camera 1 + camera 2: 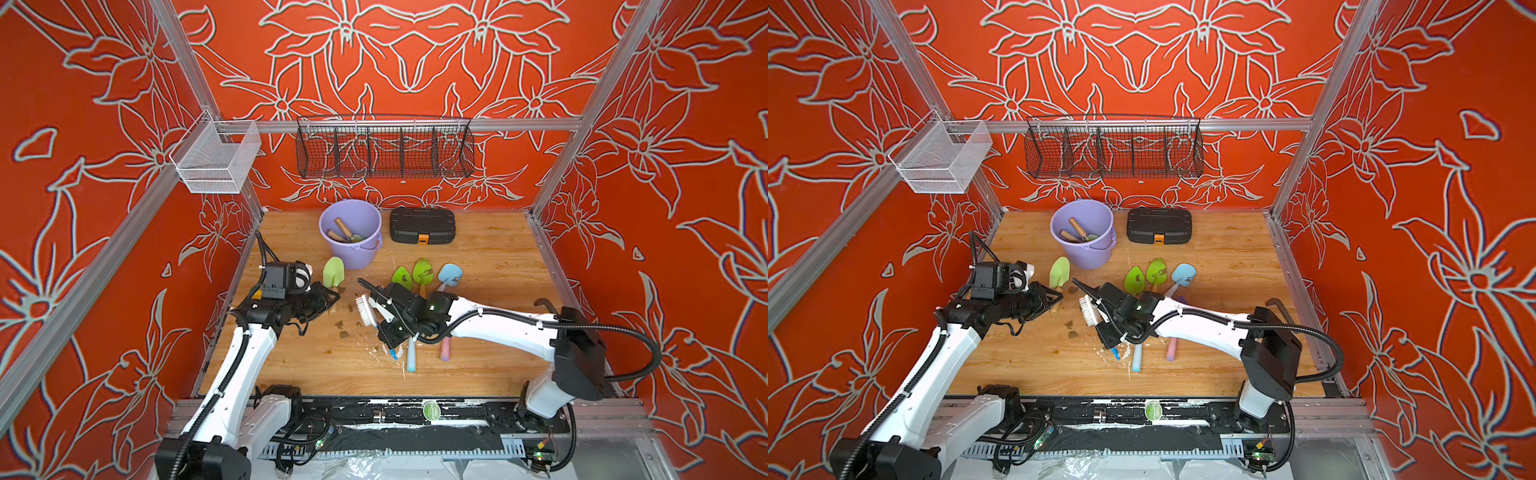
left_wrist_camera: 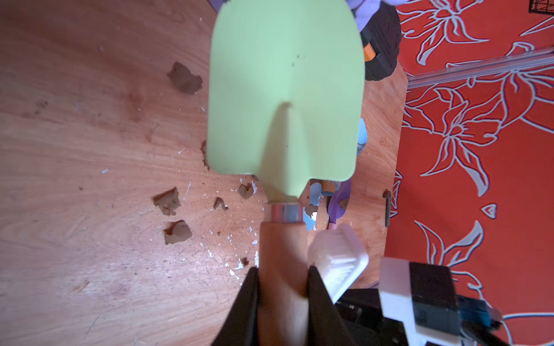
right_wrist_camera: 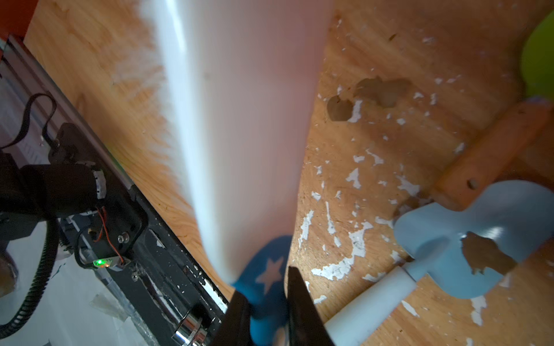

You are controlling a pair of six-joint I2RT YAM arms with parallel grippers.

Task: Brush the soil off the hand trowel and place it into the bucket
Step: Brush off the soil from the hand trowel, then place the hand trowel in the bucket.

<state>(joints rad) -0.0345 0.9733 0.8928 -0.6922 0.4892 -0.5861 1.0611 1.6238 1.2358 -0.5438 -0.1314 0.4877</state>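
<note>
My left fingers [image 2: 245, 308] clamp the trowel [image 2: 284, 90], likely light and stiff, by its wooden handle [image 2: 281, 254]; my right fingers [image 3: 302, 308] hold the brush [image 3: 239, 119].

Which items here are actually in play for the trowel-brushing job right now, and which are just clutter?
In play:
- light-green trowel, gripped by left end effector
- white brush, gripped by right end effector
- loose soil clumps
- purple bucket

Lying about:
- black case
- black wire basket
- white mesh basket
- blue trowel, soil on blade
- two green trowels
</note>
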